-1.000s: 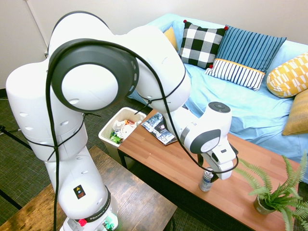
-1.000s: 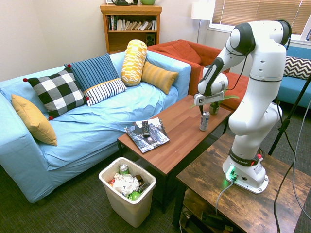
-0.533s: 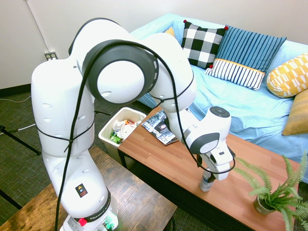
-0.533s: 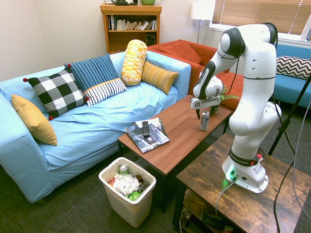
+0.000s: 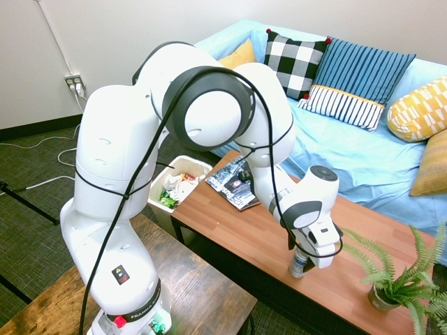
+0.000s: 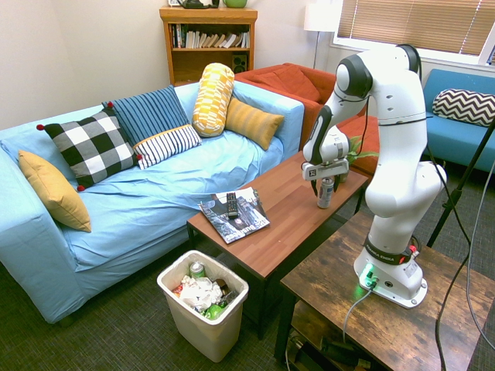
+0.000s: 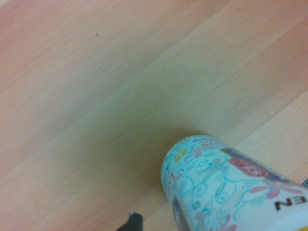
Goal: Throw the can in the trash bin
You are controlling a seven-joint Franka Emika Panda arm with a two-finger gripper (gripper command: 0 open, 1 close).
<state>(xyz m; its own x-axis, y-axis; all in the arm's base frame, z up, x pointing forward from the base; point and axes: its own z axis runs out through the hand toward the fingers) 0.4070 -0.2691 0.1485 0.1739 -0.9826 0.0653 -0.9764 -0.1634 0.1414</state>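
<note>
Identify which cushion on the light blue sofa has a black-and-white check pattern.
The square checked cushion with small red pompoms at its corners, between the plain mustard cushion and the blue striped cushion; the others are plain, striped or yellow-patterned.

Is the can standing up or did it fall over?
Standing up. The can is upright on the wooden table, with the gripper right at its top.

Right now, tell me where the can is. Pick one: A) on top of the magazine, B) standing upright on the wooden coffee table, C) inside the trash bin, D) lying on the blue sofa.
B: the can stands upright on the wooden coffee table with the gripper at its top, far from the trash bin on the floor at the table's other end.
</note>
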